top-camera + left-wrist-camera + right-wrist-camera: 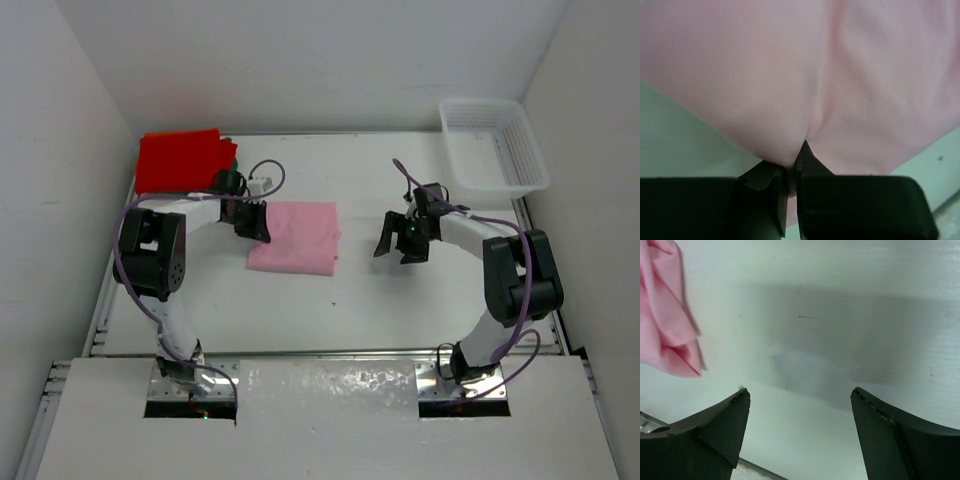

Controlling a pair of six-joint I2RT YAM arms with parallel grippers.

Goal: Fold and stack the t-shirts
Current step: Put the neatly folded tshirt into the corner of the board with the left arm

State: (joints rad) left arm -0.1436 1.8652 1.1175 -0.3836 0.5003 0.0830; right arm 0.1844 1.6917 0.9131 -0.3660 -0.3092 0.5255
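White table (300, 310); white lattice basket (480, 101) at far right corner; pink shirt (300, 238) folded, flat near table centre; red shirt (178, 158) folded at far left corner, sliver of green shirt (232, 152) showing at its right side; left gripper (792, 167) pinched tight on pink shirt's left edge; right gripper (800, 400) spread wide, holding nothing, above bare table right of pink shirt.

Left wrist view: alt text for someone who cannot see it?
Black jaws are shut on a crease of the pink shirt, which fills most of the frame. Pale table shows at both lower sides.
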